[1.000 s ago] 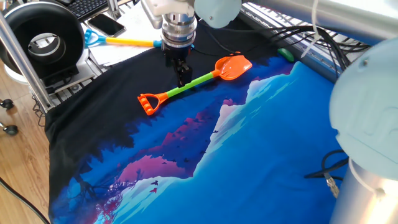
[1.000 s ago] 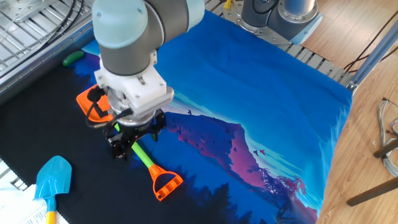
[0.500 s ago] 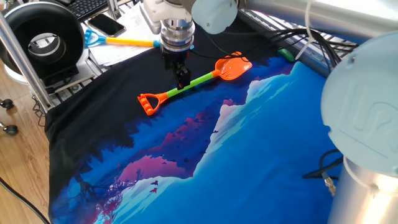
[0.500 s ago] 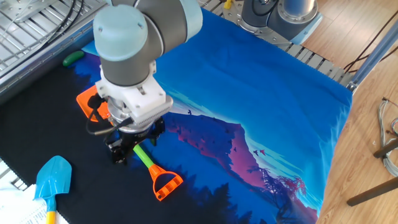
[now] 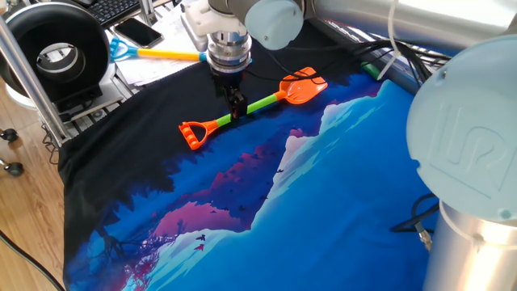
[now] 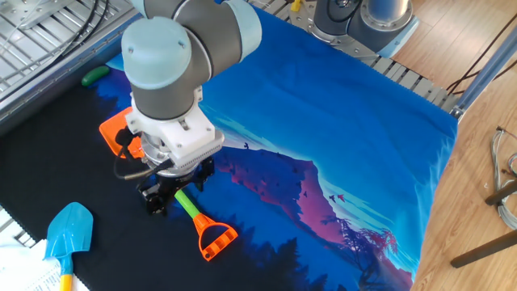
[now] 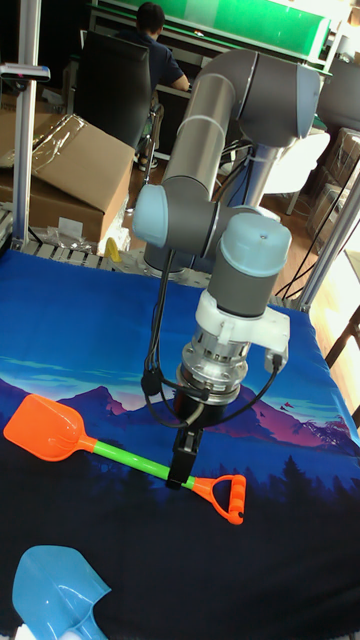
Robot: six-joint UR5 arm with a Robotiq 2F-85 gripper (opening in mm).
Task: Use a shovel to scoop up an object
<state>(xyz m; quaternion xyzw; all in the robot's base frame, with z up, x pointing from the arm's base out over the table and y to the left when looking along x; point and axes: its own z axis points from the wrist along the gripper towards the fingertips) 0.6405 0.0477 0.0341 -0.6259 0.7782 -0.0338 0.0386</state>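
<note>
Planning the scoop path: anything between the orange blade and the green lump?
Only bare dark cloth between the shovel blade and the object, clearest in the other fixed view.

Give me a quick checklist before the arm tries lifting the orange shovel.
1. Hand down at the shovel's green shaft: ok.
2. Fingers closed firmly on the shaft: not yet, the hand is still open.
3. Shovel lying flat on the cloth, blade unobstructed: ok.
4. Green object visible, apart from the blade: ok.
5. Blue shovel away from the orange one: ok.
</note>
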